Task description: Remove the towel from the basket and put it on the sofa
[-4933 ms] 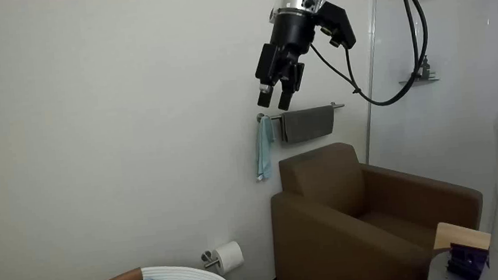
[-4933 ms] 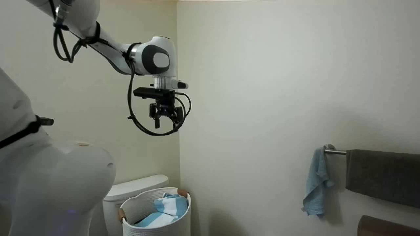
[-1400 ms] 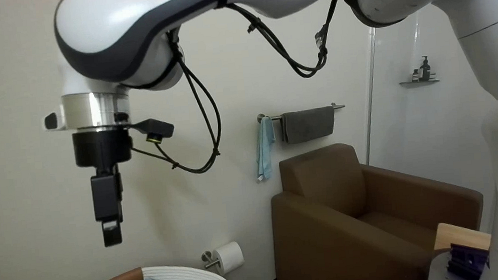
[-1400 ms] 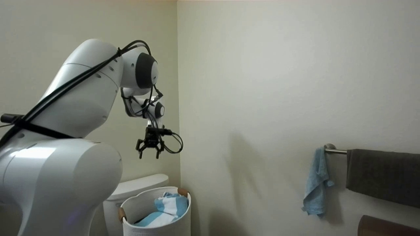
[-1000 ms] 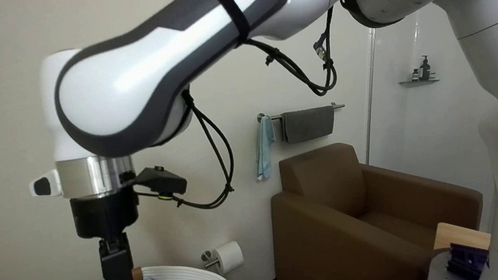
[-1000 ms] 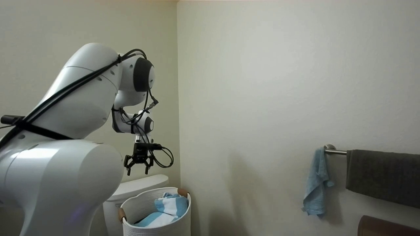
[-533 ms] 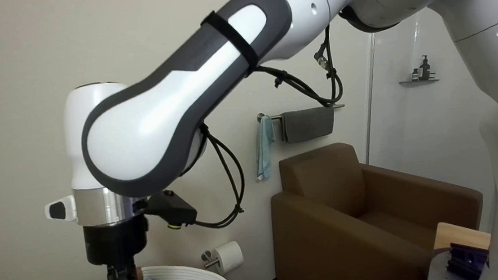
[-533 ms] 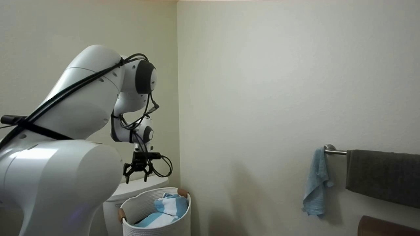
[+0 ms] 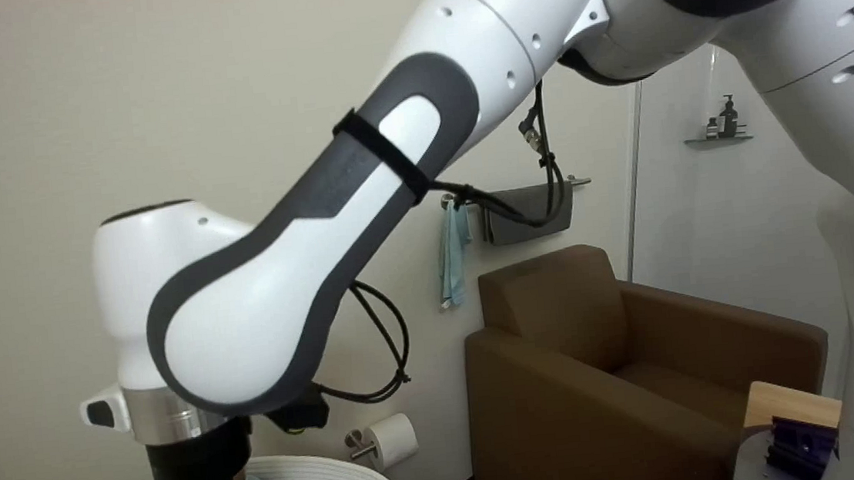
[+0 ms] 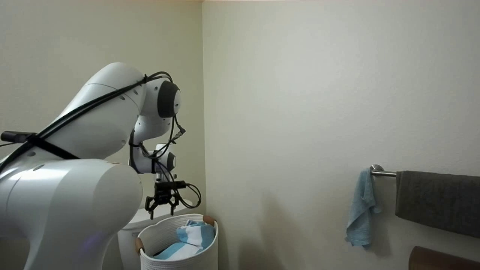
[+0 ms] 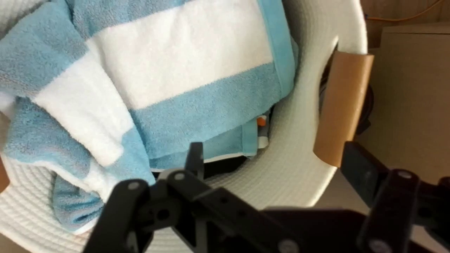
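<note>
My gripper [image 11: 274,154] hung empty, jaws spread, seemingly above rim of woven basket [image 11: 295,154]; blue-and-white striped towel [image 11: 186,59] lay inside. I judged inward shift needed, clear of brown handle [image 11: 342,109], before lowering.

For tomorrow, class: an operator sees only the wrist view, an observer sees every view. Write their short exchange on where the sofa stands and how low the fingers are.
Operator: Where is the sofa? My wrist view lacks it.
Observer: In both exterior views it shows below a hanging grey towel.
Operator: And how low are the fingers?
Observer: In an exterior view both show above the rim of the basket.
</note>
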Action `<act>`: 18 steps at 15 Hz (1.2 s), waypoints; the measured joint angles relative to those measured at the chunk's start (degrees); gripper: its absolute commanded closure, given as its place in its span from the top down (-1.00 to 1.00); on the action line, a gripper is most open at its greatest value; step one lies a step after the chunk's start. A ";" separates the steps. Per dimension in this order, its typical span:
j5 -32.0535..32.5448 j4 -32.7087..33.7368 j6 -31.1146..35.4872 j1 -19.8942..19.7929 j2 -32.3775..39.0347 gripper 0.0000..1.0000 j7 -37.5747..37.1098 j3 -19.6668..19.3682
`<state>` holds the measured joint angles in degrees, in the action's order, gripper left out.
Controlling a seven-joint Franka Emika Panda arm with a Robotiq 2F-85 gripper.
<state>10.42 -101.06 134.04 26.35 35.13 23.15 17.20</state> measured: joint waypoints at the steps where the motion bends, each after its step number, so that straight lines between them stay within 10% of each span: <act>1: 1.80 1.92 0.34 0.78 2.51 1.00 -1.00 -0.95; 11: 15.46 25.49 1.31 10.05 20.67 1.00 -11.31 -12.88; 18: 13.19 36.12 1.28 9.15 27.82 1.00 -9.73 -11.96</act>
<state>23.61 -64.94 135.32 35.50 62.95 13.43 5.25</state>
